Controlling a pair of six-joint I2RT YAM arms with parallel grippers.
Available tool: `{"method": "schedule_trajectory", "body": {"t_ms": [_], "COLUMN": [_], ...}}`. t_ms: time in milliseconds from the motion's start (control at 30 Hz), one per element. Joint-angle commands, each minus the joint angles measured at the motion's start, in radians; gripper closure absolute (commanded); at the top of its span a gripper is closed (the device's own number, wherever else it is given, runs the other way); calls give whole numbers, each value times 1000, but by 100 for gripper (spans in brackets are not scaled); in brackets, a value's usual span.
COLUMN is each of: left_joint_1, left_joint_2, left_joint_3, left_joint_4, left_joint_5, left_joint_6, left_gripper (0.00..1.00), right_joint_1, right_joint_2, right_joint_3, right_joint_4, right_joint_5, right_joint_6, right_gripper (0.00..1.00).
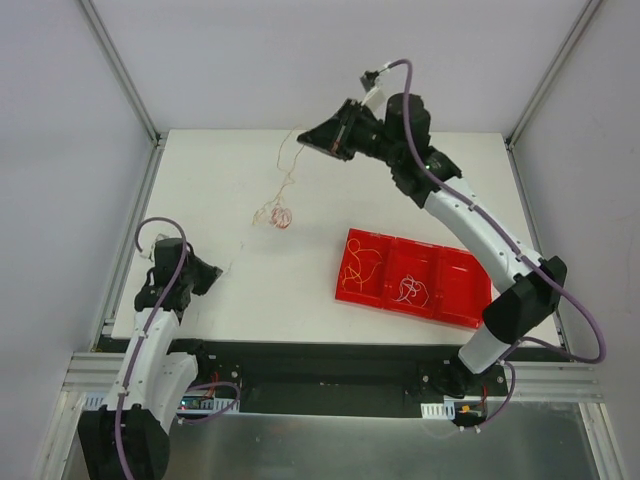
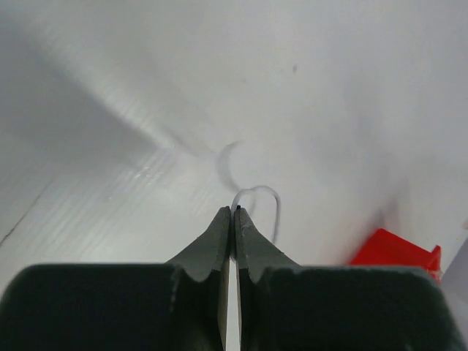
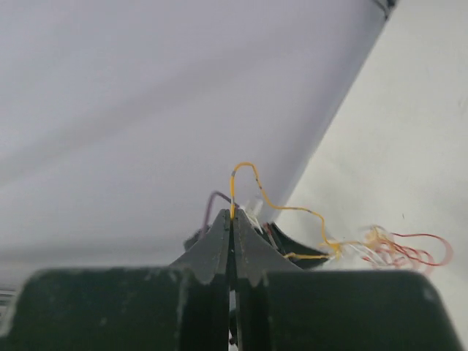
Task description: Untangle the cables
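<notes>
The cables form a small tangle of orange, white and reddish strands on the white table. My right gripper is raised at the table's far edge, shut on an orange-yellow strand. That strand runs down to the tangle with its red loops. At the table's left side my left gripper is shut on the end of a thin white strand, which curls just past the tips. A faint white line leads from there towards the tangle.
A red tray with three compartments lies right of centre; loose strands lie in its left and middle compartments. Its corner shows in the left wrist view. Grey walls and metal frame posts close off the table's back and sides.
</notes>
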Motion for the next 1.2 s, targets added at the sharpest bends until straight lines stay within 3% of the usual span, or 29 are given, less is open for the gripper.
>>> {"method": "schedule_trajectory", "body": {"t_ms": [0,267,567,667,733,800,933,1067,1167], "left_joint_1": [46,56,56,56,56,56,53,9,-87], "left_joint_2": [-46,18,265,293,255,206,118,77,58], "left_joint_3": [-14,69,163,212,212,213,230,220,192], "left_joint_4": [-174,-166,-51,-60,-46,4,90,217,282], "left_joint_5": [-115,-160,140,207,213,258,352,443,411], "left_joint_6": [-53,37,250,280,266,272,304,318,332], "left_gripper": [100,100,100,71,46,29,16,14,13], "right_joint_1": [-13,-14,-3,15,24,35,49,60,64], "right_joint_2": [-30,74,78,58,48,32,-1,-16,-10], "right_joint_3": [202,404,377,342,322,291,243,216,236], "right_joint_4": [8,-35,31,31,30,30,31,42,50], "right_joint_5": [-50,-113,-122,-117,-123,-122,-110,-97,-105], "right_joint_6": [-6,14,43,26,20,11,-5,1,12], "right_gripper": [100,100,99,100,99,100,100,100,100]}}
